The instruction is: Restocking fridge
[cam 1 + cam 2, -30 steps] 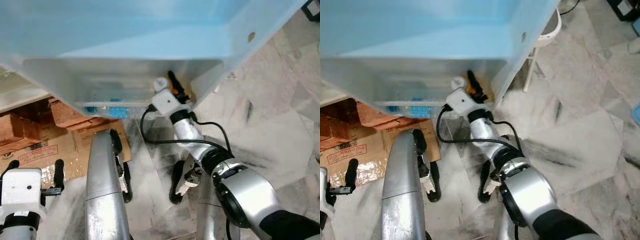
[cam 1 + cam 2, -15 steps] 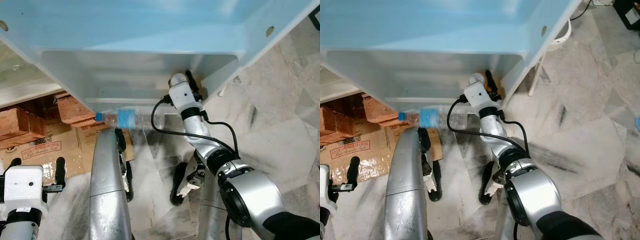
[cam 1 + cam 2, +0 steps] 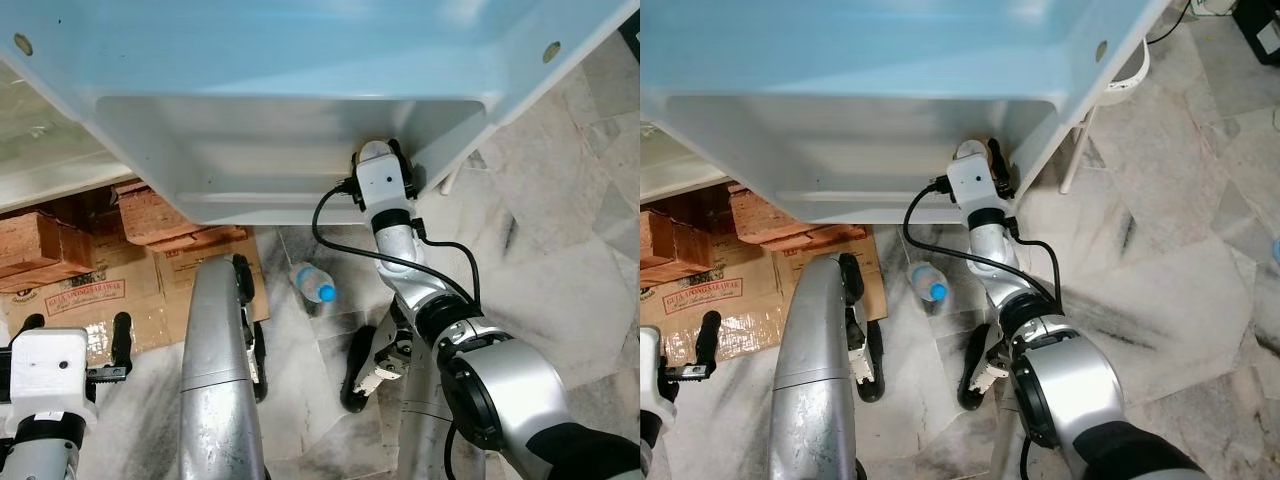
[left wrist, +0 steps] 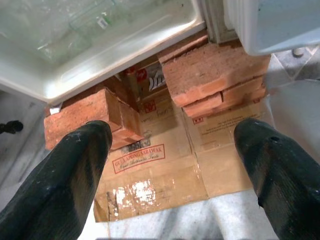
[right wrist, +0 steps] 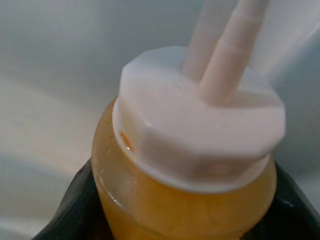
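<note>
Right pincer clamping orange bottle, nozzle away from wrist

red print on the flattened cardboard box, reads 'GULA APONG SARAWAK'

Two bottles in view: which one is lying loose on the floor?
The clear water bottle with the blue cap; the orange squeeze bottle sits between the right gripper's fingers.

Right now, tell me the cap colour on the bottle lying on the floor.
Blue, on the water bottle; clearest in the left eye view.
</note>
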Available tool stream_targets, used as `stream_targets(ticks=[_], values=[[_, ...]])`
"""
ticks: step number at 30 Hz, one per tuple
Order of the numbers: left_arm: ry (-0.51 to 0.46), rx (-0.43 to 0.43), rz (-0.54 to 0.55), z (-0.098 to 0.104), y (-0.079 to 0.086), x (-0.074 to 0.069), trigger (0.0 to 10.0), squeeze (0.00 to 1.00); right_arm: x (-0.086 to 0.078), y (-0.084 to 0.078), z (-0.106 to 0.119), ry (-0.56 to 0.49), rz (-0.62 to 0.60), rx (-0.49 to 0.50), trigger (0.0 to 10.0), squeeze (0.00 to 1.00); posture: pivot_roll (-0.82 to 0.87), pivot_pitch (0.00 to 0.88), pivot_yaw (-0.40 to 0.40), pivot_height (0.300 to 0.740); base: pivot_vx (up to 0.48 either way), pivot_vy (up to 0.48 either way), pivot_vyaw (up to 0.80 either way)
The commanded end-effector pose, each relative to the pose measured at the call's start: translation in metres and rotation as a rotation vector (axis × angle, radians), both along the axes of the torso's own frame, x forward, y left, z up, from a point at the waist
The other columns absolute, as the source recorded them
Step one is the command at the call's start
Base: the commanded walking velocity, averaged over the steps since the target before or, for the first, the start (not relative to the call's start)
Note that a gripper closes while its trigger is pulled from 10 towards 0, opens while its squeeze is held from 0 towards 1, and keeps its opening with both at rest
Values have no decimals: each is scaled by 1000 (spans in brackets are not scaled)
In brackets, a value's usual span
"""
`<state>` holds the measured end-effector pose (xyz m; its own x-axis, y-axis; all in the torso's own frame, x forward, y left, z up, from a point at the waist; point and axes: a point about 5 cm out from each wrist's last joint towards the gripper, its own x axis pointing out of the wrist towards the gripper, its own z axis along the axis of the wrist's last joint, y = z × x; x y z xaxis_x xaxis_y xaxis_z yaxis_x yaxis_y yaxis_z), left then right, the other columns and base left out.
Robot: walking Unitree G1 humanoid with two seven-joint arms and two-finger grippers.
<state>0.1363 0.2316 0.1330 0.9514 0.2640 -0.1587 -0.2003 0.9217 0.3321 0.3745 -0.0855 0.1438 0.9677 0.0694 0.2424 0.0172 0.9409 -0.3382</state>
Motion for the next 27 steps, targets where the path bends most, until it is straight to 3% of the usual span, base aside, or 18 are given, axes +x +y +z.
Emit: stream_targets(ticks=[1,2,3,12,27], values=[[52,-6,23,-7,4,-6,10000,0,-7,-25,-32,142,-102,8,10000,722,367,496,-34,511,0,0,0],[51,-5,23,-7,4,-6,10000,0,-7,-26,-31,133,-117,6,10000,894,365,495,-35,511,0,0,0],[50,-5,23,-8,4,-6,10000,0,-7,-28,-30,129,-129,3,10000,1000,363,493,-35,511,0,0,0],[40,-3,18,-9,4,0,10000,0,-4,-37,-22,66,-180,-62,10000,1000,350,477,-36,511,0,0,0],[-21,-17,-2,-17,0,31,10000,0,2,-58,-5,3,-198,-95,10000,1000,280,385,-64,511,0,0,0]])
